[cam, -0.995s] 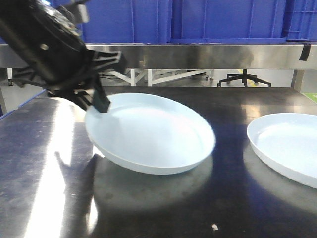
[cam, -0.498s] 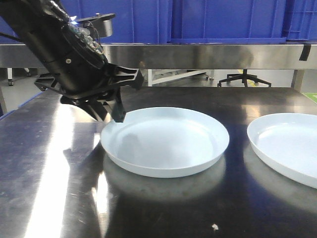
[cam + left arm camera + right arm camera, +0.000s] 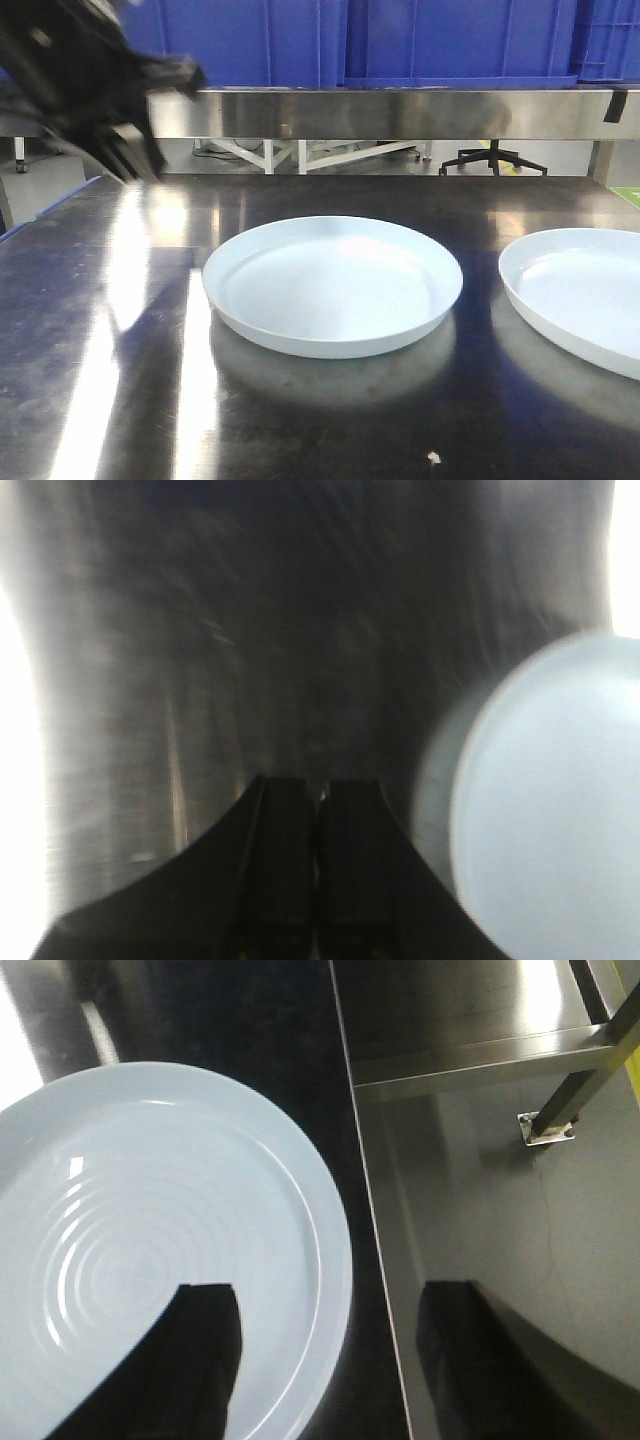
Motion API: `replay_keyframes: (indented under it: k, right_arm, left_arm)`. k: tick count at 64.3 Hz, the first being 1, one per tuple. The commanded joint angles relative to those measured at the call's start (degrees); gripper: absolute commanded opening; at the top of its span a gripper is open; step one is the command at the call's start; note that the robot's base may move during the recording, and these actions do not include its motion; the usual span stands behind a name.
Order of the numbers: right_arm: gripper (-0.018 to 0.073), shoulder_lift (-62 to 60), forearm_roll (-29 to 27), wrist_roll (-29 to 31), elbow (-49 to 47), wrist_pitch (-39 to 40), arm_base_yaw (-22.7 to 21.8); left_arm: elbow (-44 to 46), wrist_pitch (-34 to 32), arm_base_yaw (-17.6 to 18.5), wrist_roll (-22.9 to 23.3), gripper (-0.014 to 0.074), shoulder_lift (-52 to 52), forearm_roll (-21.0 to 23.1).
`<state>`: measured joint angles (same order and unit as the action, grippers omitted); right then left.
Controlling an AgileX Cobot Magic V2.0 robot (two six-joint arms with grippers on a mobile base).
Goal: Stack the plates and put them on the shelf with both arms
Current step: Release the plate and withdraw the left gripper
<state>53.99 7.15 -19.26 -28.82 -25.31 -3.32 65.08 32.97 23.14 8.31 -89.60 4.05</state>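
The round shallow pale bluish-white plate [image 3: 333, 285] and its twin [image 3: 585, 295] at three o'clock look smooth and glossy, faint rings catching light. The dark polished metal counter [image 3: 120, 380] mirrors them, streaked with glare. At twelve o'clock, a brushed steel shelf edge [image 3: 400, 112] under smooth blue plastic crates [image 3: 450, 40]. The left black end effector [image 3: 318, 795] looks matt.

The left pincer [image 3: 128, 150] is blurred; the right plate [image 3: 575, 295] runs off frame.

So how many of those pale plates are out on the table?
2. The middle plate lies flat at the centre of the dark table; the right plate lies apart from it, cut off by the picture's edge. More could sit out of view.
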Motion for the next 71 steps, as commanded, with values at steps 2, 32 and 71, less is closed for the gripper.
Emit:
replay_keyframes:
  k: [2,32,71]
  right_arm:
    - [0.0501,-0.3,0.8,0.2,-2.1,3.4,-0.3]
    - [0.0501,-0.3,0.8,0.2,-2.1,3.5,-0.3]
    - [0.0403,-0.3,0.8,0.2,-2.1,3.6,-0.3]
  left_arm:
    - [1.4,-0.7,-6.0,0.5,0.0092,8.8,0.5]
    - [-23.3,-6.4,-20.0,-0.9,0.0085,39.8,0.1]
    - [-41.9,-10.3,-18.6,-0.9,0.0083,49.3,0.3]
